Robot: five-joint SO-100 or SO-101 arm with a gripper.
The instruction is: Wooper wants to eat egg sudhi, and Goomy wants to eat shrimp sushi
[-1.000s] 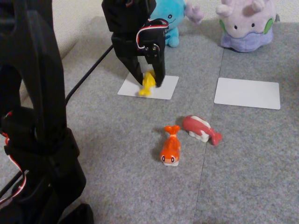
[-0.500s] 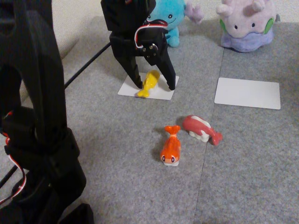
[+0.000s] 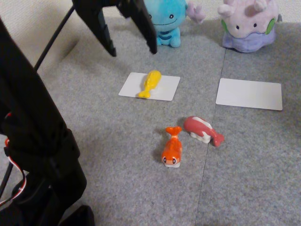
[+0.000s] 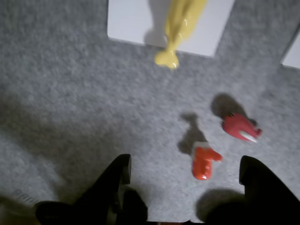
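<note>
The black two-finger gripper [image 3: 131, 51] hung high over the grey carpet [image 3: 117, 141] in the fixed view, its jaws spread wide and gripping nothing. Below it, the small bright yellow fish-shaped egg sushi toy [image 3: 149, 83] lay on the white rectangular card [image 3: 167, 87] in front of the light blue round Wooper plush [image 3: 167, 21]. Its long axis ran diagonally, thicker end up and to the right toward the plush, forked tail down and to the left, reaching the card's near edge. In the wrist view the yellow toy [image 4: 180, 28] pointed its tail down past the card's edge [image 4: 126, 21] onto the carpet, with the two dark fingertips [image 4: 119, 171] wide apart at the bottom of the frame.

The small bright orange shrimp sushi toy [image 3: 172, 148] sat on the carpet well short of both cards, eyes toward the camera, fan tail away. Just beside it to the right lay a red-pink toy with white stripes [image 3: 202, 130], angled down to the right. A second white card [image 3: 249, 94] lay bare in front of the pale lilac Goomy plush [image 3: 247, 23].
</note>
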